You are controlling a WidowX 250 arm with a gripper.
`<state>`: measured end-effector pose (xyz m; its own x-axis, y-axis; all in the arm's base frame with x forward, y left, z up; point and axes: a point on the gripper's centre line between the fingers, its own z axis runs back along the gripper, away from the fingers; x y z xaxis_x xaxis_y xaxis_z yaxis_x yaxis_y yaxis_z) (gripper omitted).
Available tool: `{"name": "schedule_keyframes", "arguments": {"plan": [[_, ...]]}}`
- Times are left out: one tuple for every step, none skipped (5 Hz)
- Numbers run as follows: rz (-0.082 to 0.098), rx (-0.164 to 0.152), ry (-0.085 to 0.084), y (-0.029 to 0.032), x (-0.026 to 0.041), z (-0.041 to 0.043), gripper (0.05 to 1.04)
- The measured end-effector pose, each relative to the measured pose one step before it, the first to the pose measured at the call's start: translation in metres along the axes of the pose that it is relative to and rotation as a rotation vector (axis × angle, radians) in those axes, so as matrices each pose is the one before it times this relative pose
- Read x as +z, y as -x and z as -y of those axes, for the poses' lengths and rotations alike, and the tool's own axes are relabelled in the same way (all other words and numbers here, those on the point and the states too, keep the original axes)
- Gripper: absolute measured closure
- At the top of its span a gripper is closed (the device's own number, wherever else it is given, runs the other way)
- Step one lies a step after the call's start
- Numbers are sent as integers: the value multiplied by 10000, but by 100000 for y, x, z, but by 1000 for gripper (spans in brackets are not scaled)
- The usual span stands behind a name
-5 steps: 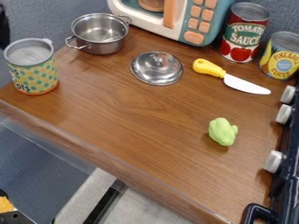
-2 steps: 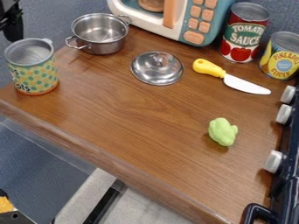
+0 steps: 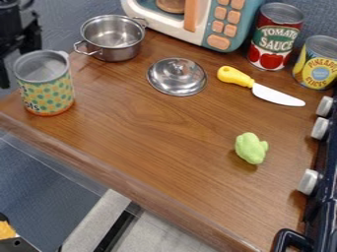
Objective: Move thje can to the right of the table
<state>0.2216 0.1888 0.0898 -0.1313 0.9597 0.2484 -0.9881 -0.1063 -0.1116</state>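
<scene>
Fingers (image 3: 4, 76): black, spread wide.
Dotted can (image 3: 49, 94): yellow-green cylinder, grey-topped; has shifted slightly rightward.
Table (image 3: 151, 128): brown wood; can sits left, most travel likely ahead.

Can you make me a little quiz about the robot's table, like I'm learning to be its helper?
1. True or false: the metal lid is on top of the pot.
2. What color is the toy knife's handle? a) blue b) yellow c) red
3. Fill in: the polka-dot can stands near the ____ edge of the picture.

Key: 1. False; 2. b; 3. left
</scene>
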Motion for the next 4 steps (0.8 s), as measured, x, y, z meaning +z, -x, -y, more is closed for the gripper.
{"name": "schedule_keyframes", "arguments": {"plan": [[-406, -230, -58, 2000, -23, 137, 82], [-120, -167, 368, 2449, 1307, 44, 82], [-273, -146, 151, 2945, 1063, 39, 82], [-216, -494, -24, 3744, 216, -152, 82]]}}
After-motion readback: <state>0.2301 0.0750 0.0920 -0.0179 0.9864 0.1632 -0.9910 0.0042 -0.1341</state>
